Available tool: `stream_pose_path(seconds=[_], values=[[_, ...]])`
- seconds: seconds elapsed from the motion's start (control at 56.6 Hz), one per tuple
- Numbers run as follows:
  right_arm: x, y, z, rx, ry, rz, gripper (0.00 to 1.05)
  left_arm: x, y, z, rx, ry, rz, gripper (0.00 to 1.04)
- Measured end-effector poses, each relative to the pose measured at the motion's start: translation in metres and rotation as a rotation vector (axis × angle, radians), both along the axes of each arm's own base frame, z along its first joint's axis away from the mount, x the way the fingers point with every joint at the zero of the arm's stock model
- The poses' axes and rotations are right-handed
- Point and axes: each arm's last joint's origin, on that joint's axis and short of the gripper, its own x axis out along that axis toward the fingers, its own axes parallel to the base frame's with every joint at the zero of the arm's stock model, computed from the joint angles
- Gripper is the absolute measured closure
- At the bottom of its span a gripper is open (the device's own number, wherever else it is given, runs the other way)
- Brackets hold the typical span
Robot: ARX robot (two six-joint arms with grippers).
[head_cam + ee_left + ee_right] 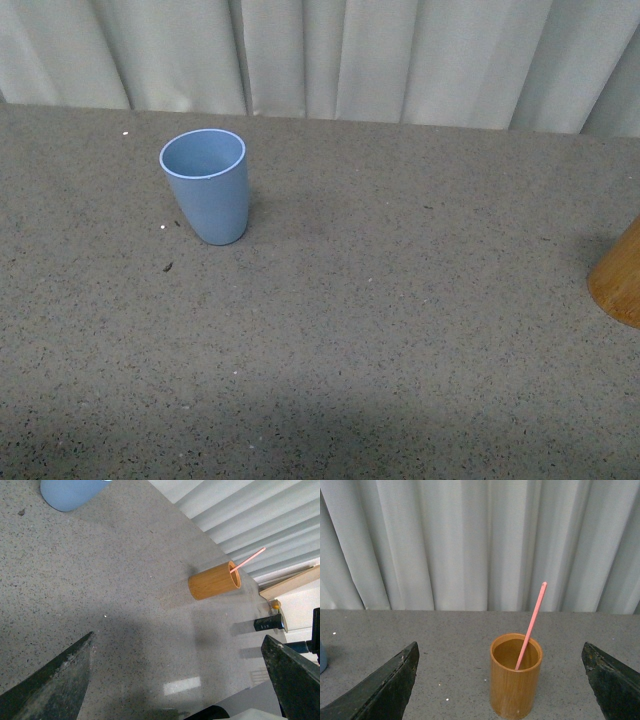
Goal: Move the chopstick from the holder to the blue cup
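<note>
Left claw (178,636): spread wide, nothing held, well above the counter (400,330), looking down at a slant. Right claw (500,644): also spread wide, empty, held high and level, aimed at the bamboo holder (515,685) but short of it, no contact.

Pink chopstick (530,627): in the holder, leaning against the rim, top end well clear of it.

Front view: no arm in frame. Blue cup (207,187) upright, upper left. Holder cut by the right edge, well apart from the cup.

Counter grey, dark-speckled. Pale pleated curtain (400,60) across the back.
</note>
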Motion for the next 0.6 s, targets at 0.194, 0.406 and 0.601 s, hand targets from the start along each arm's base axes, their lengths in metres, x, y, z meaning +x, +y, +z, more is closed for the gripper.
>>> stream_pose_path(seconds=[0.194,0.406,0.601], values=[[0.000,0.000,0.000,0.000,-0.001,-0.001,0.09,0.000,0.002,0.007,-0.022,-0.096,0.269,0.07],[0.000,0.000,0.000,0.000,-0.001,0.000,0.09,0.007,-0.010,0.005,-0.036,-0.043,0.254,0.07],[0.000,0.000,0.000,0.000,-0.001,0.000,0.09,0.054,-0.032,0.019,-0.035,-0.061,0.321,0.07]])
